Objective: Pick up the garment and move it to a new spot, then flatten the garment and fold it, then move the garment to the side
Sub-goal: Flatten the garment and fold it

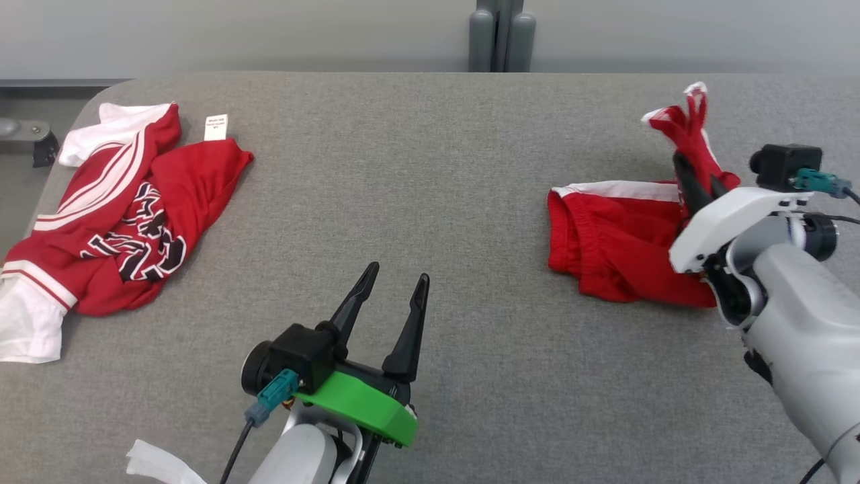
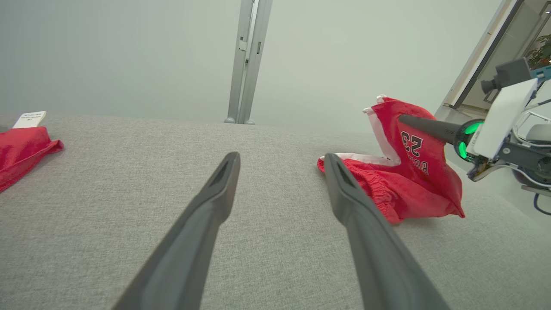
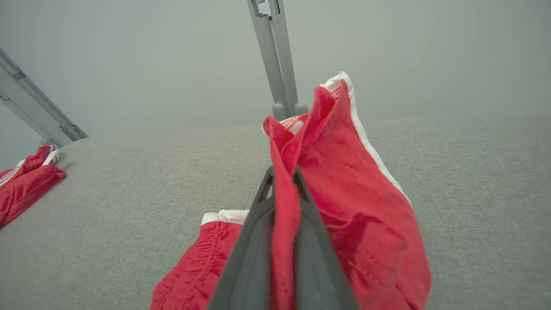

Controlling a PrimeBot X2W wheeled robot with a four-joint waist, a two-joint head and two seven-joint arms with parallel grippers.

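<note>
- On the right side of the grey fabric-covered worktop (image 1: pixel 430 168), the shiny red shorts with white trim (image 1: pixel 618 235) are sitting in a crumpled heap. The elastic waistband end lies flat and one part is pulled up off the surface.
- The right end effector (image 3: pixel 283 175) is clamped on that raised bit, with red cloth sandwiched between its two dark fingers and flopping over them.
- The left end effector (image 1: pixel 398 272) hangs out near the front middle, fingers spread wide, nothing between them, well apart from the shorts.
- Way over on the left there's a rumpled red-and-white jersey with black lettering (image 1: pixel 134 222), with a small white tag (image 1: pixel 216 126) at its far edge.
</note>
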